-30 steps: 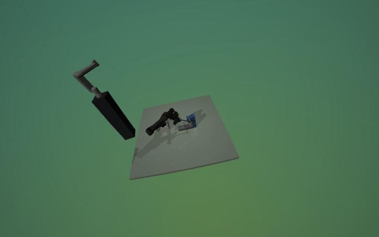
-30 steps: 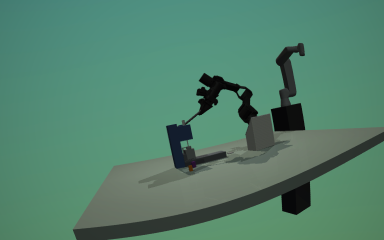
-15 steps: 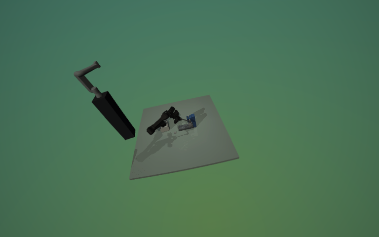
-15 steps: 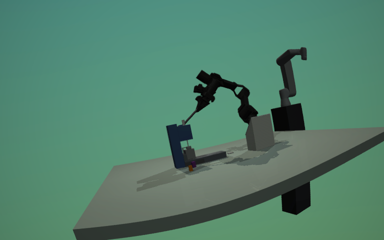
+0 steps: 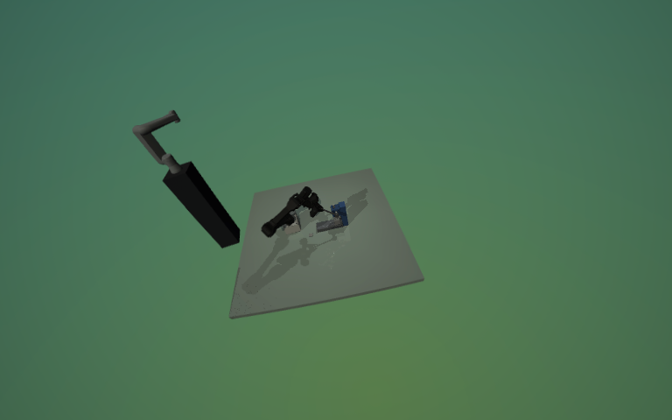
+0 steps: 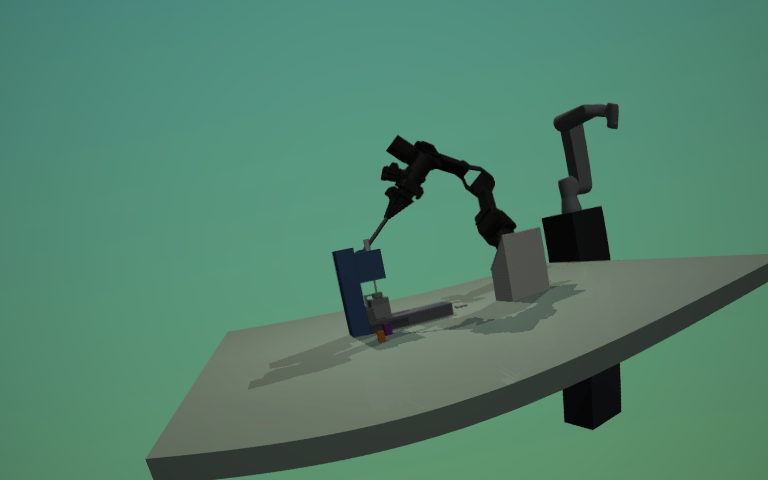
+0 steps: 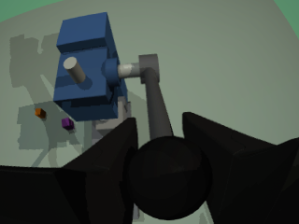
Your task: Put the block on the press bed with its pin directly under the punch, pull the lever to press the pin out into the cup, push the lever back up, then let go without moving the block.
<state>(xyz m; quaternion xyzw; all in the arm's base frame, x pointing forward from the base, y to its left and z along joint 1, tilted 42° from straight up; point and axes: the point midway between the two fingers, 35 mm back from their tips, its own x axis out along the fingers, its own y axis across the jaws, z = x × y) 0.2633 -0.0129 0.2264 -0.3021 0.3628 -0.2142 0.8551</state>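
My gripper (image 5: pixel 321 210) (image 6: pixel 386 217) (image 7: pixel 160 123) is shut on the black ball knob (image 7: pixel 169 179) at the end of the grey lever. The lever (image 6: pixel 377 232) (image 7: pixel 157 105) slopes up from its pivot to my fingers. The blue press (image 5: pixel 341 206) (image 6: pixel 348 294) (image 7: pixel 85 31) stands upright, with a pale rod (image 6: pixel 367 245) (image 7: pixel 75 71) sticking out of its top. A grey block (image 6: pixel 380 307) (image 7: pixel 111 123) sits on the dark grey bed (image 5: pixel 324 227) (image 6: pixel 430 313) below the press head. The thin punch (image 6: pixel 374 286) reaches down toward the block's top. Pin and cup cannot be made out.
An orange cube (image 6: pixel 381 336) (image 7: pixel 40 113) and a purple cube (image 6: pixel 387 328) (image 7: pixel 67 123) lie beside the press. My arm stands by a pale box (image 5: pixel 292 227) (image 6: pixel 526 266). Another arm on a black pillar (image 5: pixel 200 207) (image 6: pixel 574 234) stands beyond the table edge.
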